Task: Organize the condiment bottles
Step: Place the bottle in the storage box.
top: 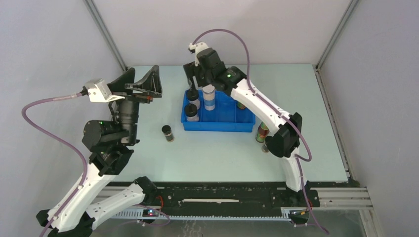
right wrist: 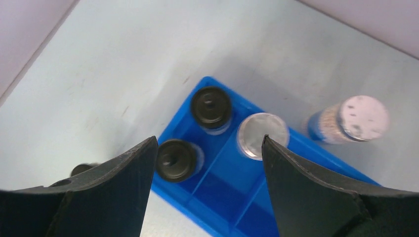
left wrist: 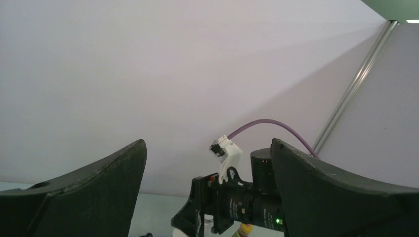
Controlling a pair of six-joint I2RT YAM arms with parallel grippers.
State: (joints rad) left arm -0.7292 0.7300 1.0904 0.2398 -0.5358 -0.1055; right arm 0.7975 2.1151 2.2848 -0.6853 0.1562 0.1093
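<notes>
A blue tray (top: pixel 225 122) holds two black knob-capped bottles (top: pixel 193 97) (top: pixel 191 111) in its left compartments and a clear white-lidded bottle (top: pixel 209 98) beside them. My right gripper (top: pixel 195 81) hovers open and empty above them; its wrist view shows the knob caps (right wrist: pixel 211 106) (right wrist: pixel 176 159), the white lid (right wrist: pixel 262 135) and a second white-lidded, blue-labelled bottle (right wrist: pixel 348 118) just outside the tray (right wrist: pixel 276 207). A short dark bottle (top: pixel 168 133) stands left of the tray. An orange-capped bottle (top: pixel 261 132) stands by the right arm. My left gripper (top: pixel 145 70) is raised, open and empty.
Another orange-capped bottle (top: pixel 241 104) shows behind the right forearm at the tray's right side. A dark object (top: pixel 266 146) is partly hidden by the right elbow. Grey walls enclose the table on the left, back and right. The left wrist view shows the walls, the right gripper's side and part of the table with bottles.
</notes>
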